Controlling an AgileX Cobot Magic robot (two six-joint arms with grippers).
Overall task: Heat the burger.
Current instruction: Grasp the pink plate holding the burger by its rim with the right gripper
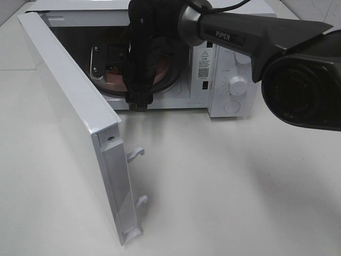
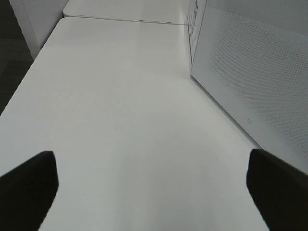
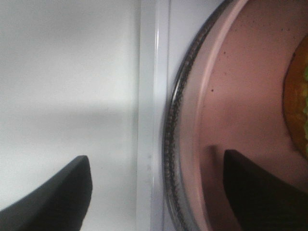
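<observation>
The burger (image 3: 297,96) sat on the pink plate (image 3: 240,72) inside the microwave (image 1: 234,85), just off to one side of the right gripper (image 3: 156,159), which was spread apart and empty. The left gripper (image 2: 151,159), also spread, was far away.

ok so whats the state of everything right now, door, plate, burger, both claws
microwave door: swung wide open
plate: inside the microwave, on the glass tray
burger: on the plate, only its edge shows
left claw: open, empty, over the table
right claw: open, above the plate's rim, holding nothing
</observation>
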